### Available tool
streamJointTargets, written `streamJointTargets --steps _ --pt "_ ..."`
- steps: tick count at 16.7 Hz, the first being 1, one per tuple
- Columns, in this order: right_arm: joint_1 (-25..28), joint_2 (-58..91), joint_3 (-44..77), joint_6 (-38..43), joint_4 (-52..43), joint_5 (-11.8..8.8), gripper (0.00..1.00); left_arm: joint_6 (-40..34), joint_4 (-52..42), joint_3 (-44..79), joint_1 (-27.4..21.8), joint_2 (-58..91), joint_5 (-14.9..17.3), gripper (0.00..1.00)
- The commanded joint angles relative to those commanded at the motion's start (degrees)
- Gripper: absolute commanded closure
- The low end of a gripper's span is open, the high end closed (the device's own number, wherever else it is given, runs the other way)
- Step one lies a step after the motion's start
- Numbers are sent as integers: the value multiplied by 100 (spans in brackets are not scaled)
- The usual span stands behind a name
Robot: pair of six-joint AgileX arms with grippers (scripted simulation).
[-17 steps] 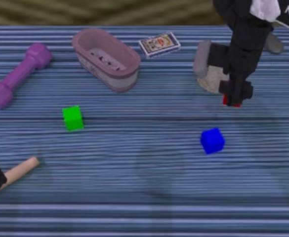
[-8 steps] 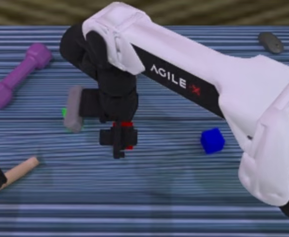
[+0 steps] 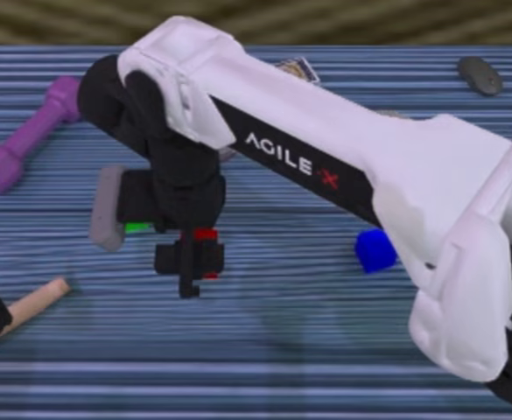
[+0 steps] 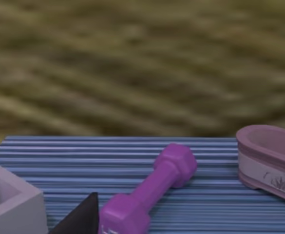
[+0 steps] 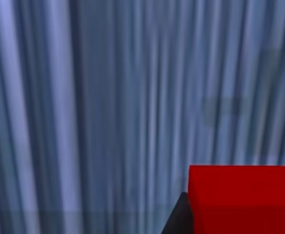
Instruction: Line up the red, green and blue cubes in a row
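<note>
Swinging my right claw (image 3: 194,261) further left across the striped blue bench (image 3: 282,350), pinching the small bright red cube (image 3: 205,234) above it, now near the green cube (image 3: 136,227), blue cube (image 3: 375,250) well apart.

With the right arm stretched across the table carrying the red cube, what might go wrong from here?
1. The right gripper holds the red cube close beside the green cube; lowering it could nudge the green one out of line.
2. The arm hides most of the green cube from above, so placement is hard to judge.
3. Pulling back, the arm might sweep the blue cube.
</note>
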Motion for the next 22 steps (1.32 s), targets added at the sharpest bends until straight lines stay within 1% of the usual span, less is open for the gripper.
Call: streamJointTargets --steps 3,8,13,22 --pt "-19 -49 -421 21 409 0 100 0 0 0 0 0 0 0" --pt "7 -118 -1679 5 1536 1 100 0 0 0 0 0 0 0" --pt "16 -118 -1837 -1 1694 7 100 0 0 0 0 0 0 0" --pt "16 -118 -1837 -1 1694 7 32 0 0 0 0 0 0 0"
